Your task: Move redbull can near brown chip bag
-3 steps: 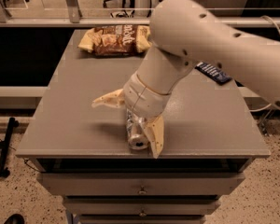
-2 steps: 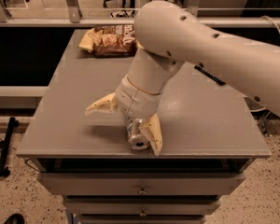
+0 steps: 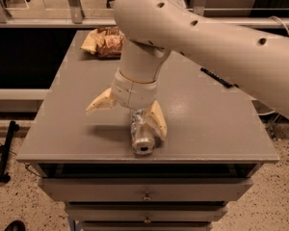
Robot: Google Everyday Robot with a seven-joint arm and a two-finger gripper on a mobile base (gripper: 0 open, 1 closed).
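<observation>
The redbull can (image 3: pixel 142 134) lies on its side near the front edge of the grey table (image 3: pixel 62 129), its shiny round end facing the camera. My gripper (image 3: pixel 125 122) points down over it with its tan fingers spread wide. The right finger (image 3: pixel 157 120) rests against the can's right side. The left finger (image 3: pixel 99 103) stands well apart to the left. The brown chip bag (image 3: pixel 104 41) lies at the table's far left corner, partly hidden behind my arm.
A flat dark packet (image 3: pixel 216 77) lies at the right of the table, mostly hidden under my arm. Drawers (image 3: pixel 145 195) sit below the front edge. A black stand base (image 3: pixel 5 150) is on the floor at the left.
My arm has swung left and covers more of the chip bag and the dark packet. The gripper has shifted slightly left. The can stays lying in the same place.
</observation>
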